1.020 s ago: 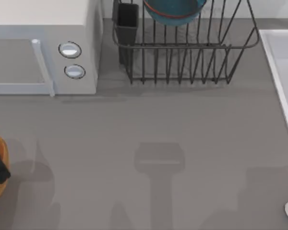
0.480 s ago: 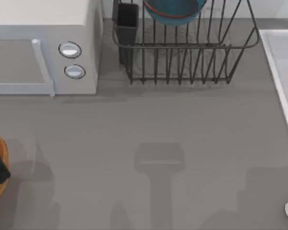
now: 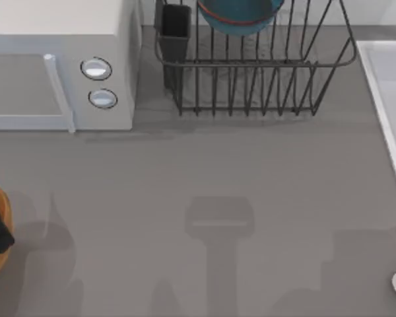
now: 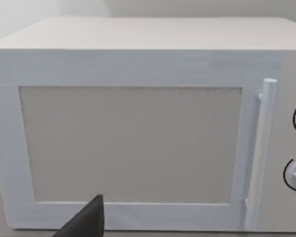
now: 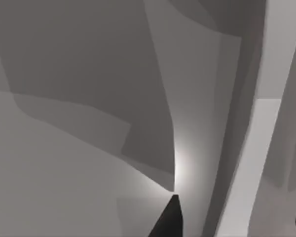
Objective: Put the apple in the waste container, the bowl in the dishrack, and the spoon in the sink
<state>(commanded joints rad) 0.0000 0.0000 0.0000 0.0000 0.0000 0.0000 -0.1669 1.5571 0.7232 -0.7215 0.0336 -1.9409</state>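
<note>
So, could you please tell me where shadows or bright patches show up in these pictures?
Top view: soft grey arm shadows lie across the table, and the dishrack casts a faint one beneath its bars. Right wrist view: layered angular shadows with one bright patch by a dark fingertip. Left wrist view: the microwave is evenly lit, without glare.

Two dark claw fingertips (image 5: pixel 170 219) apart over shadowed grey table (image 5: pixel 64 173).
</note>
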